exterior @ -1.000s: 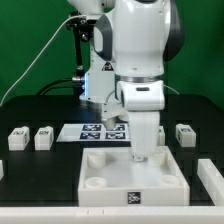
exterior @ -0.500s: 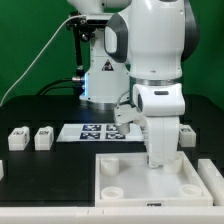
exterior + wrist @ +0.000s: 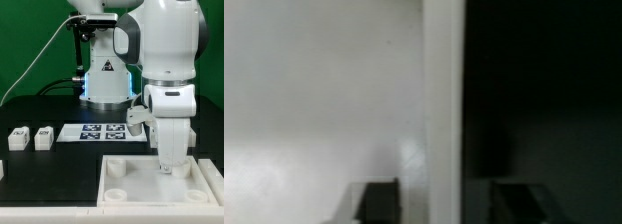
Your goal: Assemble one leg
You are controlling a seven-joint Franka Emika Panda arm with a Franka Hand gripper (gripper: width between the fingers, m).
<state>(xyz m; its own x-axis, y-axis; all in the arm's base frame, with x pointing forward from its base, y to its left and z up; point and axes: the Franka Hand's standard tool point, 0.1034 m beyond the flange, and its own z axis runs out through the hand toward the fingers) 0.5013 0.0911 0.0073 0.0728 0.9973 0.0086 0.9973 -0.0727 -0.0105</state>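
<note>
- Where's the tabletop (image 3: 145,185)?
- Flat on the black bench (image 3: 50,175), lower right of the exterior view, sockets facing up.
- And the jaws?
- Open, down at its back edge. In the wrist view the tabletop's rim (image 3: 441,100) runs between the two dark fingertips (image 3: 381,200), with a gap on each side.
- Legs?
- One leg (image 3: 17,138) and a second leg (image 3: 43,137) lie at middle left, beside the marker board (image 3: 100,132).

We are seeing a white panel (image 3: 313,100) whose paler edge strip (image 3: 443,90) is running between our gripper's (image 3: 446,203) two dark fingertips (image 3: 381,200). They are standing apart, clear of the strip. Black table (image 3: 544,90) is filling the far side.
</note>
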